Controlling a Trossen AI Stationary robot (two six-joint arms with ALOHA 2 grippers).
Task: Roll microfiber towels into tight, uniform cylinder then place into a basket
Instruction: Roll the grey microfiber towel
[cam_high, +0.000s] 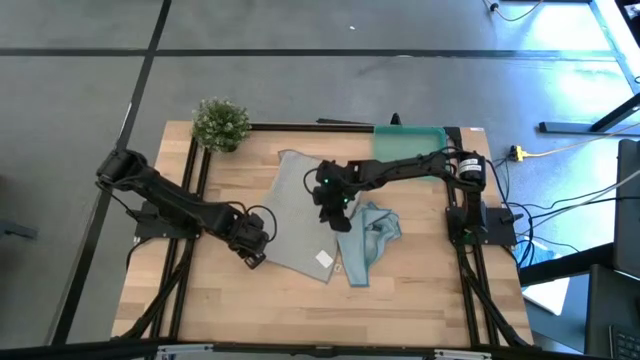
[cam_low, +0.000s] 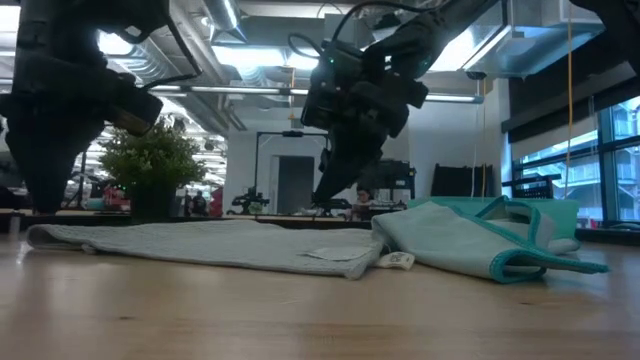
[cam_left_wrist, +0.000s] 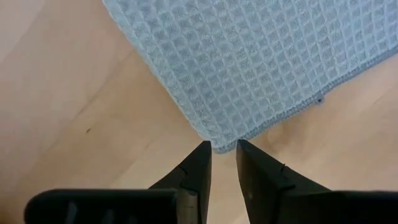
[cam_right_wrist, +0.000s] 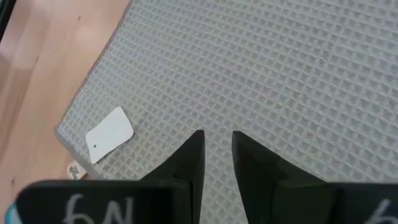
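Towel corner (cam_left_wrist: 221, 142) at left pincer (cam_left_wrist: 224, 148)

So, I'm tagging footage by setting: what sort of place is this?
Probably a robotics lab or open workshop: exposed ceiling ducts, a wooden table on a black frame, and cables running across bare grey floor.

Small potted plant (cam_high: 221, 124) at the wooden table's (cam_high: 300, 305) far left corner, possibly artificial

The wooden table (cam_high: 150, 280) carries two towels (cam_high: 290, 215), the basket (cam_high: 410, 138) and a potted plant (cam_high: 221, 124).
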